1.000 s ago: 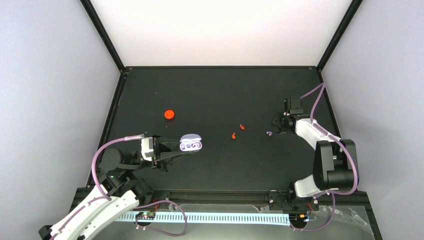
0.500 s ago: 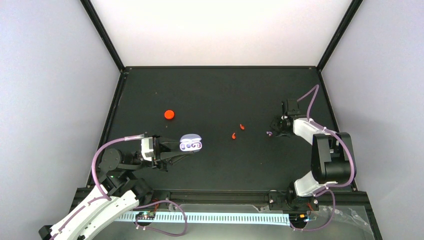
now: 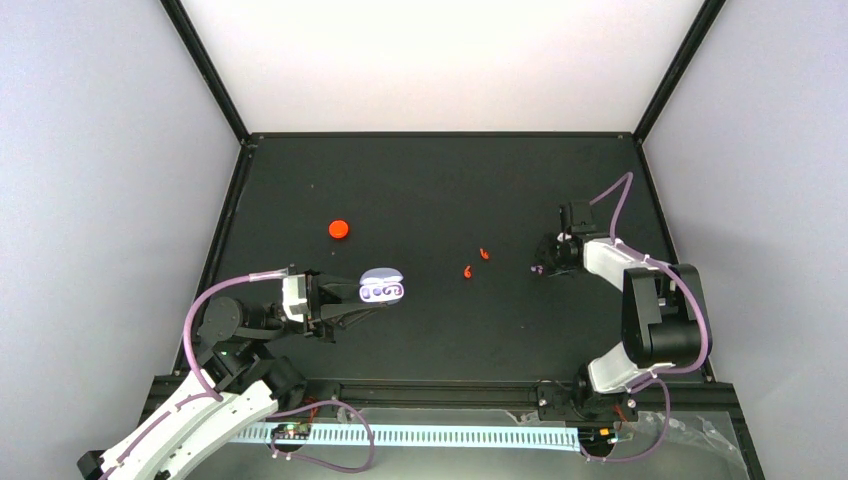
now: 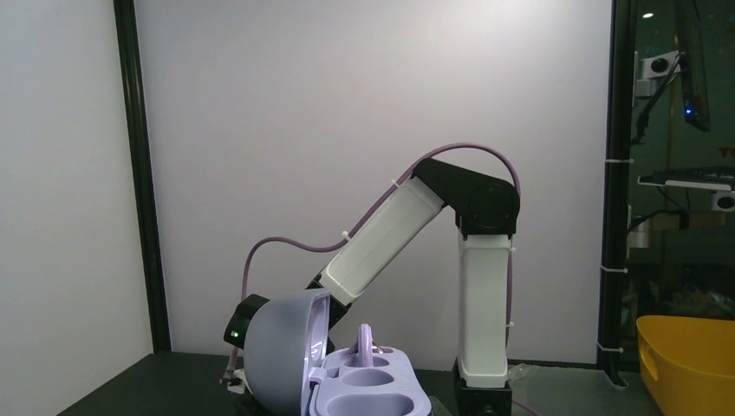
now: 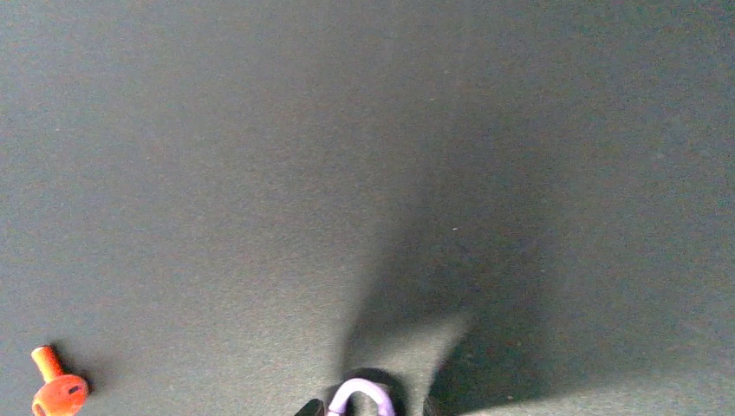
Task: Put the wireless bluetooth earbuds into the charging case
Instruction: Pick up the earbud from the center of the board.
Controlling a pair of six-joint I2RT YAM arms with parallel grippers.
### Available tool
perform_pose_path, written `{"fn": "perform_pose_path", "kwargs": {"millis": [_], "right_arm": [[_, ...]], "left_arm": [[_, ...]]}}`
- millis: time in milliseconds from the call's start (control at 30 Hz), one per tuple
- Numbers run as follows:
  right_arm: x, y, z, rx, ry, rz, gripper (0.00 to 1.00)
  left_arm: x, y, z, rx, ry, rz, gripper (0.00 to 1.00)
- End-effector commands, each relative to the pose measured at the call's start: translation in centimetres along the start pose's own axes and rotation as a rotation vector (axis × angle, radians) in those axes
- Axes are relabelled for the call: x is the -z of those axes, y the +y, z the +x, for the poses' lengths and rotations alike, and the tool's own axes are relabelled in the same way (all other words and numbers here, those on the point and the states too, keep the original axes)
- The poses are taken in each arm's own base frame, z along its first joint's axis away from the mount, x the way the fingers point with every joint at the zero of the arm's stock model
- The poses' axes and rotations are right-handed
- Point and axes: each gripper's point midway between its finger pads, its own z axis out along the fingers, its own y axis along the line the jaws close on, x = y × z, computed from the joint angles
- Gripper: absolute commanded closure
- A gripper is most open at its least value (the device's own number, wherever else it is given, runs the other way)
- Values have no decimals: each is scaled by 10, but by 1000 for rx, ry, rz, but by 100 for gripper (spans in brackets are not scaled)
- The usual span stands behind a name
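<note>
Loose purple earbud [image 5: 360, 397]: lying on the table [image 3: 420, 190] between the right gripper [image 3: 543, 266] tips, closure not discernible; judged feather-light, hard, slick, prone to skidding, best pinched across its hook; destination charging case [image 3: 381, 287], lid up, clamped in the left gripper [image 3: 362, 304]

A count, kind by kind

The earbuds came to four: two in red-orange, the first red-orange earbud [image 3: 467, 271] and the second red-orange earbud [image 3: 484, 254], and two in purple, the first purple earbud [image 3: 538, 268] and the second purple earbud [image 4: 365, 340]. The cases numbered two, one lilac case [image 3: 382, 287] and one red-orange case [image 3: 339, 229]. Two arms were counted, the left arm [image 3: 190, 430] and the right arm [image 3: 655, 320], over a single black table [image 3: 420, 180]; the left wrist view added one yellow bin [image 4: 689, 364].
</note>
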Motion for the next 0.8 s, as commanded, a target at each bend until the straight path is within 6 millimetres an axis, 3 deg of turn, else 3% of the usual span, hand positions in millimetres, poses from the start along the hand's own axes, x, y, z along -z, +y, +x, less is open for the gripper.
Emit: {"fn": "perform_pose_path", "kwargs": {"millis": [0, 367, 767], "right_arm": [[-2, 10, 17, -21, 47, -53, 71], [3, 28, 34, -53, 75, -152, 69], [-7, 79, 40, 21, 125, -275, 66]], "left_arm": [[1, -3, 0, -1, -1, 12, 98], [0, -3, 0, 3, 1, 14, 98], [-1, -2, 2, 5, 5, 15, 98]]}}
